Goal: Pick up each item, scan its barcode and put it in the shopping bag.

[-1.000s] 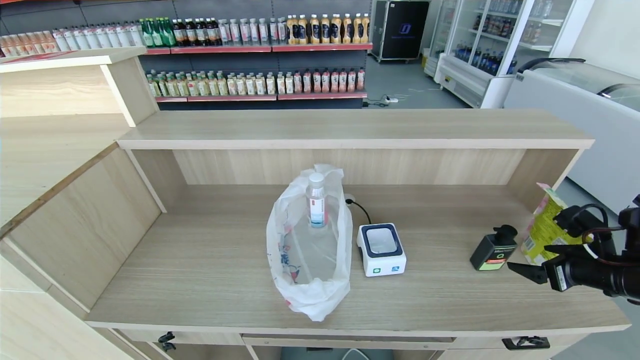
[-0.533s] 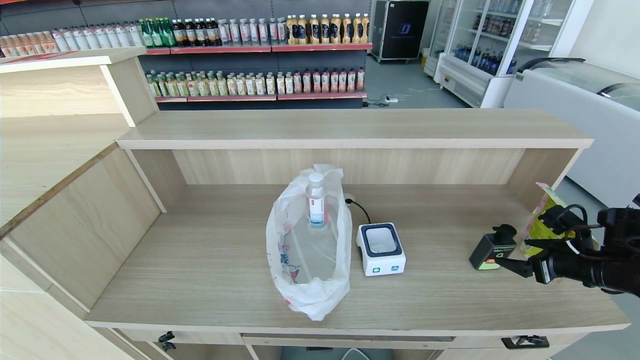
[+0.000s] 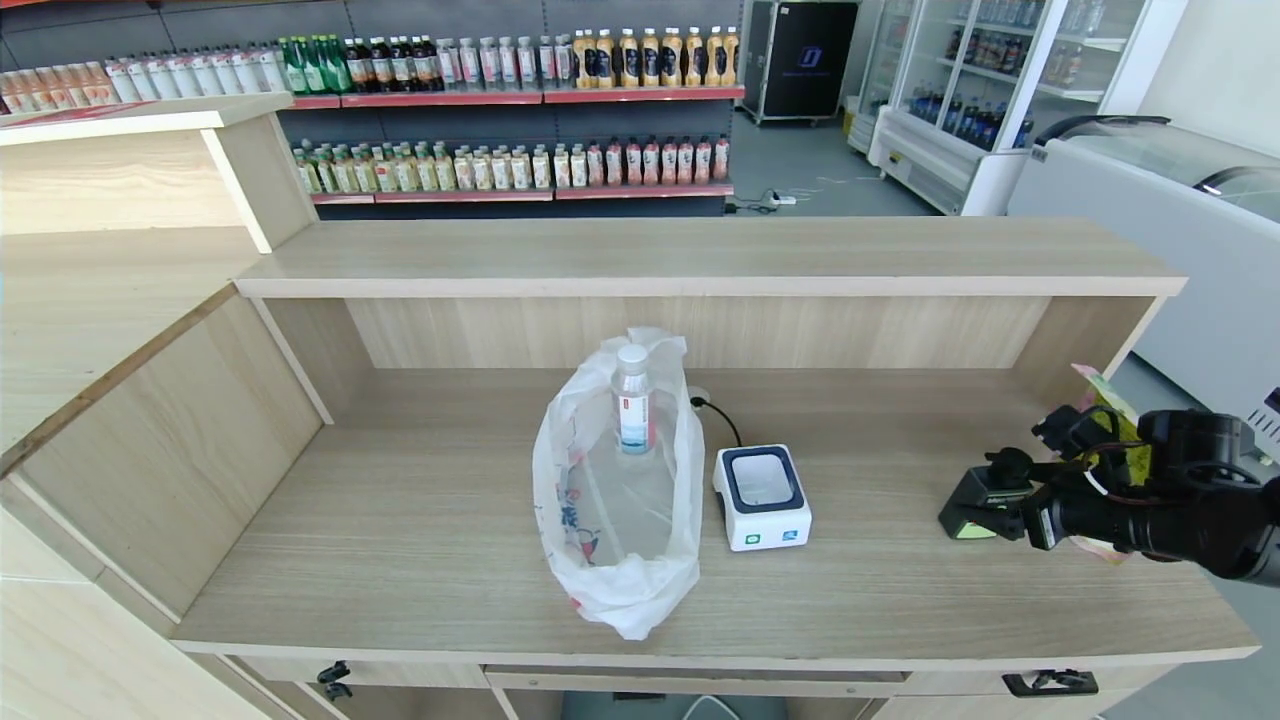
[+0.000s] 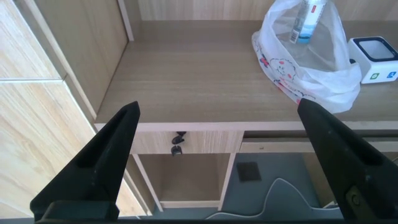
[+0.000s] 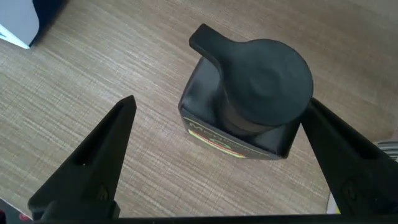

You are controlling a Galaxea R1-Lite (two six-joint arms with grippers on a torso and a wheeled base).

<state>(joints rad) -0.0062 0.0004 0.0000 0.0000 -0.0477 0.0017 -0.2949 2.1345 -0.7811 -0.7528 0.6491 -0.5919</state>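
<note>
Right end effector (image 5: 219,104) nearer black bottle (image 5: 264,78)

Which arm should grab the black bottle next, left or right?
Right. The right gripper is open at the black bottle, which shows between its fingers; the left gripper hangs off the counter's near edge, beyond the shopping bag.

Lettering on the black bottle (image 5: 249,87) and shopping bag (image 3: 562,505) is illegible
</note>
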